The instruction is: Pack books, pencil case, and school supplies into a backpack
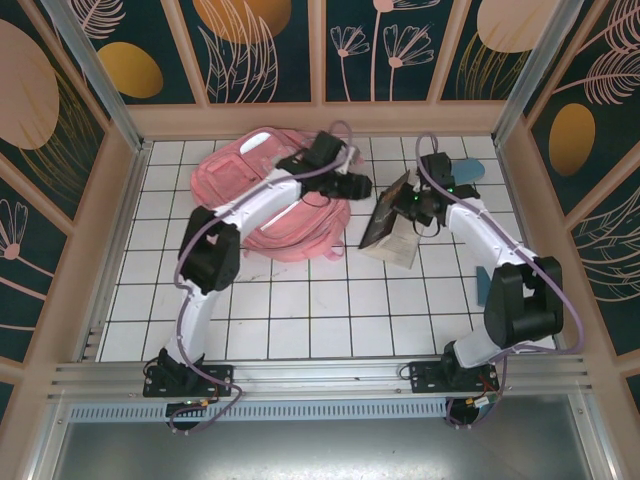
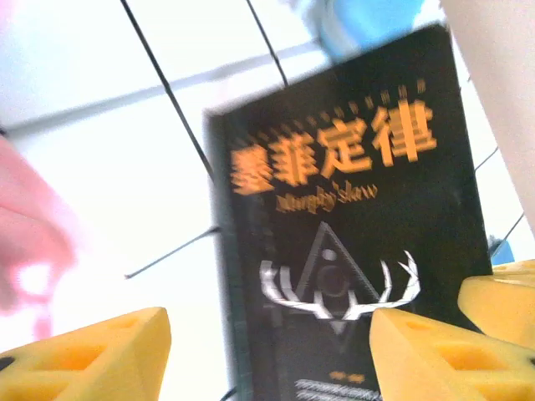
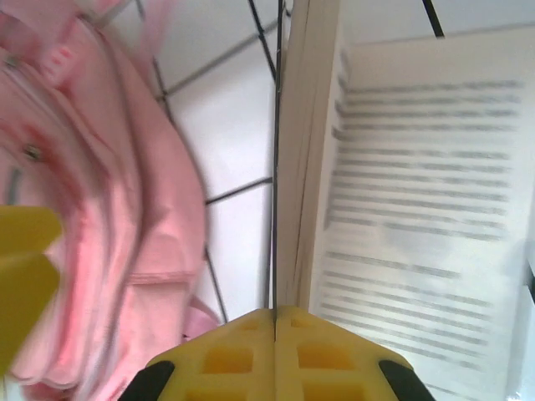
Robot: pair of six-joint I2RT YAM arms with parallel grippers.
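1. packing under way: the right gripper (image 3: 276, 334) is clamped tight on the cover of a black book (image 1: 383, 215) with an orange title. it holds the book up on edge above the white tiled table (image 1: 300, 310), and the printed pages (image 3: 418, 184) hang open on the side away from the bag.
2. the left gripper (image 2: 269, 326) faces that cover with its yellow fingers spread wide, grasping nothing. the book stands just beyond the gap between them; contact cannot be made out.
3. the pink backpack (image 1: 260, 190) lies flat on the tiles just left of the raised book, with the left arm reaching across it. whether its main compartment is unzipped cannot be told.
4. the light blue pencil case (image 1: 470, 170) lies at the far right of the table, beyond the right gripper and well apart from the backpack, not yet packed.
5. the step in hand looks like getting the first book to the bag, perhaps by passing it between arms. the next move would call for the left fingers to close squarely on the book before the right lets go. the loose pages could splay or catch.
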